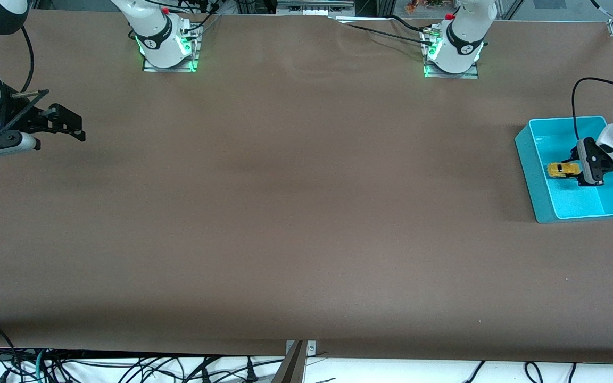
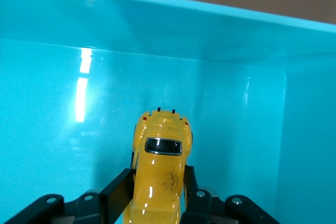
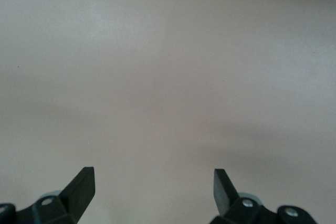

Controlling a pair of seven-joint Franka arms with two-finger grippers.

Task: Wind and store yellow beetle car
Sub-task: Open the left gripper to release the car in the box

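Observation:
The yellow beetle car (image 1: 563, 169) (image 2: 159, 171) is inside the turquoise bin (image 1: 543, 202) at the left arm's end of the table. My left gripper (image 1: 578, 169) (image 2: 156, 184) is shut on the car, one finger on each of its sides, and the car's rounded body with its dark window sticks out past the fingertips. Whether the car touches the bin's floor I cannot tell. My right gripper (image 1: 79, 129) (image 3: 154, 181) waits open over bare table at the right arm's end, with nothing between its fingers.
The bin's walls (image 2: 157, 19) rise around the car on all sides. Both arm bases (image 1: 167, 45) (image 1: 453, 50) stand along the table's edge farthest from the front camera. Brown tabletop (image 1: 285, 213) stretches between the two grippers.

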